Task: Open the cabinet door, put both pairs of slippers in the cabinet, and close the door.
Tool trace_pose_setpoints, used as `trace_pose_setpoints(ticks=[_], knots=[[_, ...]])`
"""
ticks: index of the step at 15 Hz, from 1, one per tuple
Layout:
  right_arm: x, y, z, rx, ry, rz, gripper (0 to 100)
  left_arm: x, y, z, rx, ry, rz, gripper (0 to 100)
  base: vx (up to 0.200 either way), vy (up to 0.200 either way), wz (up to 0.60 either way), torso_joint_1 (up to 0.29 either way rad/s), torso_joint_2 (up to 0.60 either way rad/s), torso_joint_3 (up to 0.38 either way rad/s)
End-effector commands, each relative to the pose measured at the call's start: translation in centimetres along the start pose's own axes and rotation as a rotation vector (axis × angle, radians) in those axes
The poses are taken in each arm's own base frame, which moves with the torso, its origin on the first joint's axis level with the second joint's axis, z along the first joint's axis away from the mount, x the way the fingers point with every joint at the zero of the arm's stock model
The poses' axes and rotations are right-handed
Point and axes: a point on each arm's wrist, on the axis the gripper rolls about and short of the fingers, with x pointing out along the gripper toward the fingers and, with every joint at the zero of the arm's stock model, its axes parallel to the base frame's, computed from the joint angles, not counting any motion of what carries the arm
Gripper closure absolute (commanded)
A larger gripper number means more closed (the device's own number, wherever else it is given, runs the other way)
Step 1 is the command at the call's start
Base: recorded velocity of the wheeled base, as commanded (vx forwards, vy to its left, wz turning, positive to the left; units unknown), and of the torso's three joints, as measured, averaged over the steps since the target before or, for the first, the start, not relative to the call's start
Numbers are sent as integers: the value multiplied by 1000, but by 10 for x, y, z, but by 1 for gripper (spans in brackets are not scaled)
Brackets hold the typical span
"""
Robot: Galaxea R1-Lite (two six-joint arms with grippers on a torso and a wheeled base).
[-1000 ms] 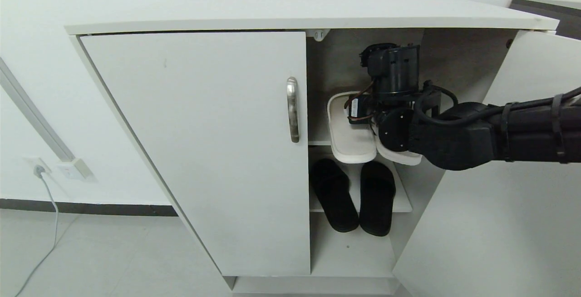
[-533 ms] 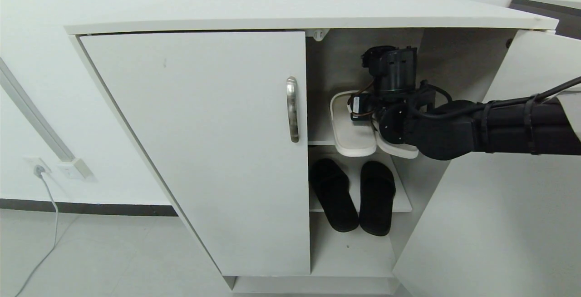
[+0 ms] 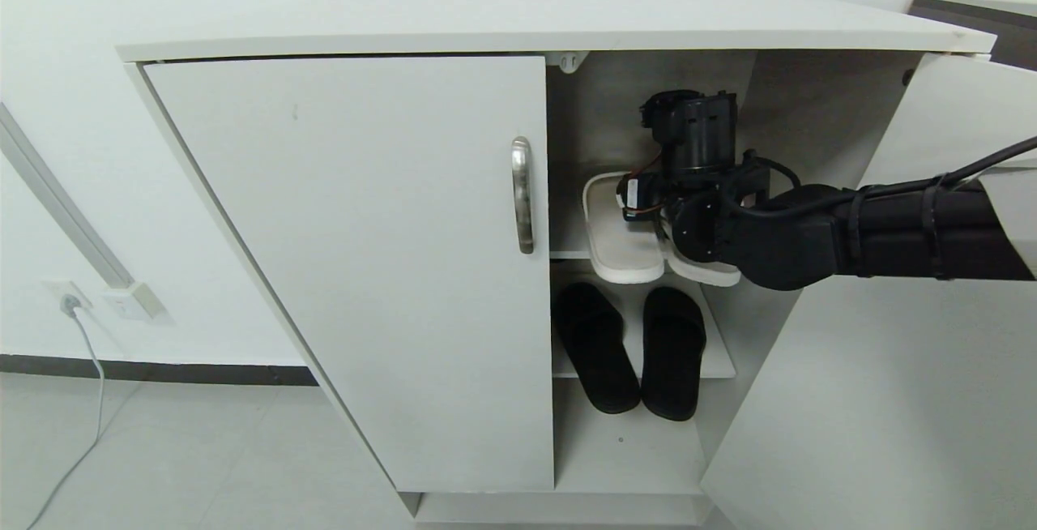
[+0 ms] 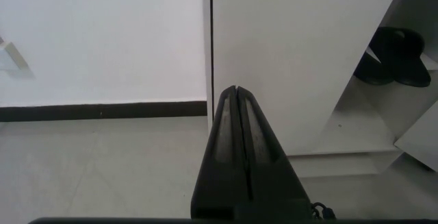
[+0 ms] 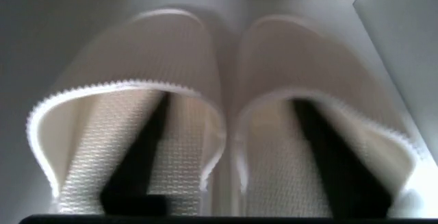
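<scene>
Right pincer (image 5: 231, 125) is letting go of the white slippers (image 5: 164, 53) with one finger under each strap — a light, soft, bendy pair, likely best gripped by the adjoining strap walls — over the cabinet's (image 3: 486, 23) upper shelf (image 3: 569, 254), heels overhanging.

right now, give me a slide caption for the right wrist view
Right end effector releases the white slippers, one finger inside each, toes pointing into the cabinet.

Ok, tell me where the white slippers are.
In the head view, the white slippers are at the cabinet's upper shelf, right half, just above the black slippers.
</scene>
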Motion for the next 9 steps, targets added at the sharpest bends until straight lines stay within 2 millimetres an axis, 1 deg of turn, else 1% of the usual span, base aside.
trace_pose_setpoints(ticks=[1, 4, 7, 9], knots=[[-6, 0, 0, -5, 4, 9, 0, 0, 0, 0, 0, 0, 0, 100, 0, 0, 0, 0, 0, 0], [-30, -1, -3, -18, 24, 34, 0, 0, 0, 0, 0, 0, 0, 100, 0, 0, 0, 0, 0, 0], [-62, -7, 1, -9, 3, 79, 0, 0, 0, 0, 0, 0, 0, 100, 0, 0, 0, 0, 0, 0], [-89, -11, -2, -4, -6, 122, 0, 0, 0, 0, 0, 0, 0, 100, 0, 0, 0, 0, 0, 0]])
